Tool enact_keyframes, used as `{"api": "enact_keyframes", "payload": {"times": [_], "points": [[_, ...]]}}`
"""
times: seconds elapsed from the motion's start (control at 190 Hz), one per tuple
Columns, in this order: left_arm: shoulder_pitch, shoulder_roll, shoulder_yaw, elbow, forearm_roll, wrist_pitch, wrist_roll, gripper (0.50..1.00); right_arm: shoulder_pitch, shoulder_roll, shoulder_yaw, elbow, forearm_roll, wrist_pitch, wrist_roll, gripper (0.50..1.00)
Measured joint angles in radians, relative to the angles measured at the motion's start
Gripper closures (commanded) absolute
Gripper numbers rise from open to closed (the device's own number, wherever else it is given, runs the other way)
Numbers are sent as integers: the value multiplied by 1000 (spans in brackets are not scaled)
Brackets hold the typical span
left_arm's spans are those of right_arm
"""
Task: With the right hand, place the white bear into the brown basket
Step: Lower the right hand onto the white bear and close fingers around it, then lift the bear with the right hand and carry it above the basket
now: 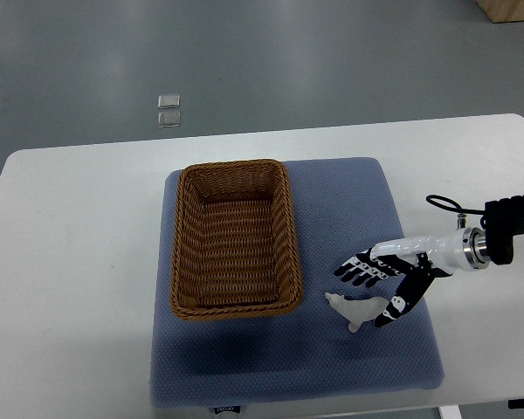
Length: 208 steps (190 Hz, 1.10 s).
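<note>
A small white bear [351, 310] lies on the blue mat [349, 218], just right of the brown wicker basket's front right corner. The basket [234, 237] is rectangular and empty. My right hand [377, 284] comes in from the right edge and hovers over the bear's right side. Its fingers [356, 269] are spread above the bear and the thumb [395, 307] reaches down beside it. The hand holds nothing. The left arm does not show.
The mat lies on a white table [79, 262]. Grey floor lies beyond the table's far edge, with two small clear squares [168, 109] on it. A wooden corner [511, 9] shows at the top right.
</note>
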Motion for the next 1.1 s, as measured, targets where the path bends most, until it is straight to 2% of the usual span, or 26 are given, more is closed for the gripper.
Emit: {"api": "enact_keyframes", "payload": {"times": [0.296, 0.728, 1.008, 1.098], "points": [[0, 0, -1, 0, 0, 0, 0, 500, -48, 1, 4, 1, -96, -65, 76, 628], [0, 0, 0, 0, 0, 1, 0, 500, -121, 2, 5, 1, -173, -152, 195, 646], [0, 0, 0, 0, -1, 1, 0, 500, -155, 4, 5, 1, -205, -181, 229, 646], [0, 0, 0, 0, -1, 1, 0, 500, -164, 3, 5, 1, -225, -183, 242, 671]]}}
